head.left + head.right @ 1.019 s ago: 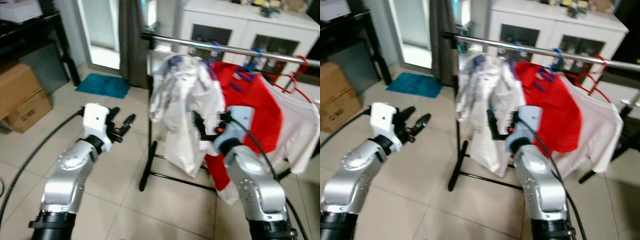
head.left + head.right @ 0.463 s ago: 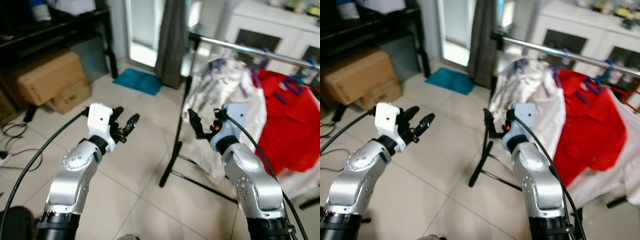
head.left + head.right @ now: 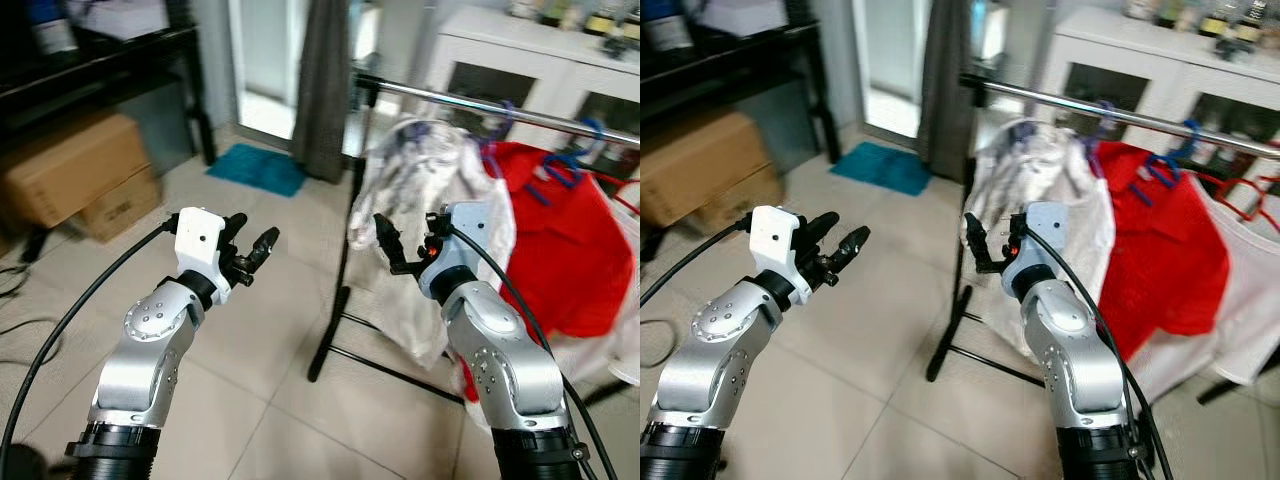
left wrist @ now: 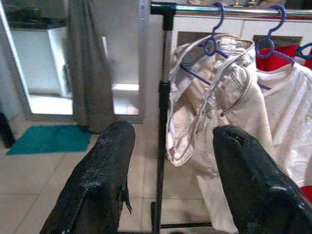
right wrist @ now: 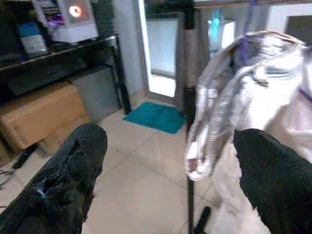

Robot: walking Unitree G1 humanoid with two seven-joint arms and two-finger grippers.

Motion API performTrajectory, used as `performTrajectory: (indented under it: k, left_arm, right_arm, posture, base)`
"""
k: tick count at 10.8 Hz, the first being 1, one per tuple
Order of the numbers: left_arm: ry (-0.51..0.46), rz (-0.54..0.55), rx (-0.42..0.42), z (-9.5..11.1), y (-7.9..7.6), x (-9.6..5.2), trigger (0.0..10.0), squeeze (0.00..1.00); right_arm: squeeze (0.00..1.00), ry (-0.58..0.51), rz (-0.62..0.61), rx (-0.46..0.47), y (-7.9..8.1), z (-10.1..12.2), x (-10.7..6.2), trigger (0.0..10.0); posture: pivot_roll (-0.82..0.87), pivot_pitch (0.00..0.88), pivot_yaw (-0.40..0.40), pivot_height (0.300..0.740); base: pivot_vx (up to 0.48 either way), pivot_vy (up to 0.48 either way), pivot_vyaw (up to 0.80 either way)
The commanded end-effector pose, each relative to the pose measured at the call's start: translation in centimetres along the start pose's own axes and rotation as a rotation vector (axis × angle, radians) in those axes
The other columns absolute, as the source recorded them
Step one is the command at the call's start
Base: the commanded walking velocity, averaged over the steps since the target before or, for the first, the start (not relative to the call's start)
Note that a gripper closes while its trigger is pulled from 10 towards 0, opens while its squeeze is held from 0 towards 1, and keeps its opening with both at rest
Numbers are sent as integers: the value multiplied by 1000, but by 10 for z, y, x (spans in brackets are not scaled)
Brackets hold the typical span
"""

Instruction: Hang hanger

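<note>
Since a moment ago your view has swung back right toward the rail (image 3: 480,100), where the pale shirt's purple hanger (image 4: 214,29) already hangs; both the left gripper (image 3: 250,255) and right gripper (image 3: 392,245) are spread and empty, so back off slowly.

Both silver arms raised forward, elbows bent, forearms angled up and slightly inward. Left gripper (image 3: 250,255) at chest height, white wrist block behind it, two black fingers (image 4: 105,180) spread apart, nothing between them. Black cable trails from left wrist down past left arm. Right gripper (image 3: 392,245) at similar height, well apart from left gripper, pale wrist housing behind it, fingers (image 5: 68,185) spread wide, holding nothing. Black cable loops along right forearm toward elbow.
</note>
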State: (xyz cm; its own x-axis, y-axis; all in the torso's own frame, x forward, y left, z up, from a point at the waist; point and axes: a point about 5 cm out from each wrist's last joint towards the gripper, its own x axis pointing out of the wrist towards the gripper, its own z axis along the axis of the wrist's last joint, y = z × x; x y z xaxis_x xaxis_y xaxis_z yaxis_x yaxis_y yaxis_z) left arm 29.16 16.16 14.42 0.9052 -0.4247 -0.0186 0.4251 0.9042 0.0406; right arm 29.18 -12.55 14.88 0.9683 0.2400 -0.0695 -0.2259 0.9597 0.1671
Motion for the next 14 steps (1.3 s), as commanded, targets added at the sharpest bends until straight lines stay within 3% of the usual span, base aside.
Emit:
performTrajectory:
  k: [1,4,6,12,14]
  left_arm:
    - [-2,-4,18,2,1,2,10000,0]
    - [-4,-36,21,4,-4,3,10000,0]
    - [-4,-25,26,3,-1,3,10000,0]
    - [-11,-79,40,4,-8,6,10000,0]
    - [-12,-89,41,5,-8,7,10000,0]
  right_arm:
    - [1000,-2,-5,3,0,0,0,10000]
    - [1000,3,-1,-33,-1,0,2,10000]
    - [1000,3,-2,-42,0,0,3,10000]
    - [1000,-10,-32,-97,-8,9,4,10000]
    - [1000,-6,-36,-98,-8,11,3,10000]
  posture:
    - [-105,0,-36,740]
    - [-98,0,-32,740]
    - [-101,0,-37,740]
    - [-100,0,-38,740]
    - [-102,0,-37,740]
  base:
    - [349,0,0]
    - [355,0,0]
    - [390,0,697]
    - [391,0,0]
    - [390,0,-481]
